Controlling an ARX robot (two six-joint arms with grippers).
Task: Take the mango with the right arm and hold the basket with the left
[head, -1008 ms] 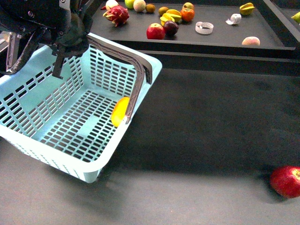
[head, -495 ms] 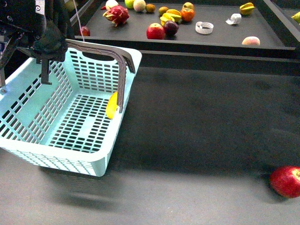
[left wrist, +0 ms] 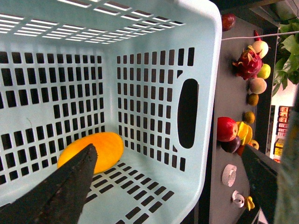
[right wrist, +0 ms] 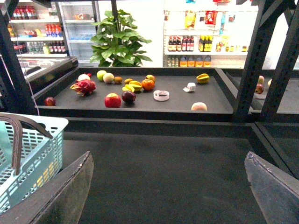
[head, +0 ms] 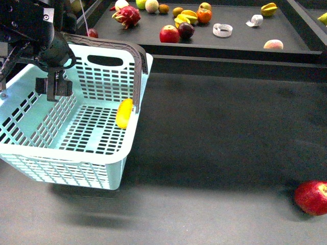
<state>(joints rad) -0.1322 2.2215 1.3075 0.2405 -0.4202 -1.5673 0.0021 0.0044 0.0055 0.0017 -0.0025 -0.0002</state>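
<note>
The mango [head: 124,113] lies inside the light blue basket [head: 76,154], against its right wall below the grey handle [head: 137,57]. My left gripper [head: 53,90] hangs open over the basket's back left part, holding nothing. In the left wrist view the mango [left wrist: 93,150] lies on the basket floor [left wrist: 154,93] just past one of the fingers [left wrist: 60,191]; the gripper [left wrist: 163,186] is open. My right gripper [right wrist: 168,196] is open and empty over bare dark table, with the basket [right wrist: 32,149] off to one side. The right gripper is out of the front view.
A red apple [head: 311,197] lies on the table at front right. A raised dark shelf [head: 230,53] at the back holds a dragon fruit [head: 127,16], a red apple [head: 169,34], a star fruit [head: 269,9] and other fruit.
The basket has swung from a skewed, tilted pose to sit level and squarer at the left, the mango going with it. My left gripper has dropped lower into the basket.
</note>
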